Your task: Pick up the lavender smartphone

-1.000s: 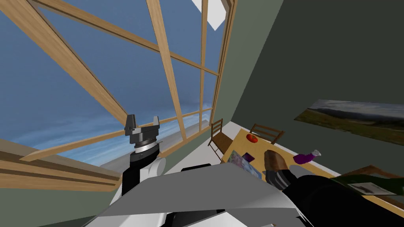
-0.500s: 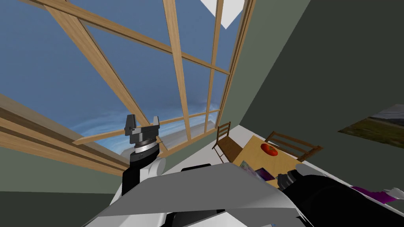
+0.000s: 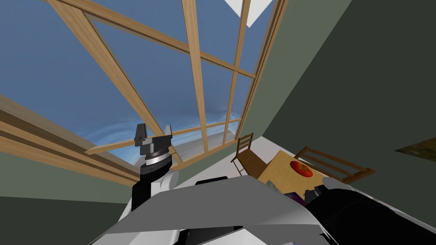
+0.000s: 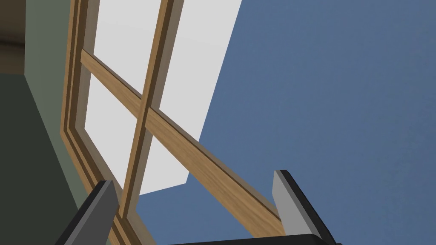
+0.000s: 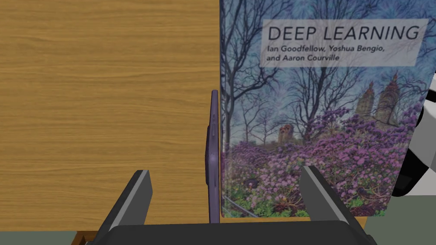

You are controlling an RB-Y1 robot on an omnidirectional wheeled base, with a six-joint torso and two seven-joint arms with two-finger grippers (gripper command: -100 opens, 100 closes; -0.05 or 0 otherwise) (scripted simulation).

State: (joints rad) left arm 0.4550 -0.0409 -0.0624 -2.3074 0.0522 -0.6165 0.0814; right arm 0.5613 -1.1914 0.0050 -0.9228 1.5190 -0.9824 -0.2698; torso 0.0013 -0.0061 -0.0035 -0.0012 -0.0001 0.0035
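The thin lavender smartphone (image 5: pixel 213 157) shows edge-on at lower centre of the right wrist view, against the left edge of the flower-covered "Deep Learning" book (image 5: pixel 315 127) on the yellow wooden table (image 5: pixel 106 106); it lies between the right gripper (image 5: pixel 225 170)'s spread fingers, clear of both; bare board lies left of it; the gripper body cuts off its near end. In the head view the left gripper (image 3: pixel 153 131) stands lower left, fingers apart; my head has swung, sliding the table toward the lower right.

One phone (image 5: pixel 212 149), one book (image 5: pixel 315 127), two chairs (image 3: pixel 246 152).
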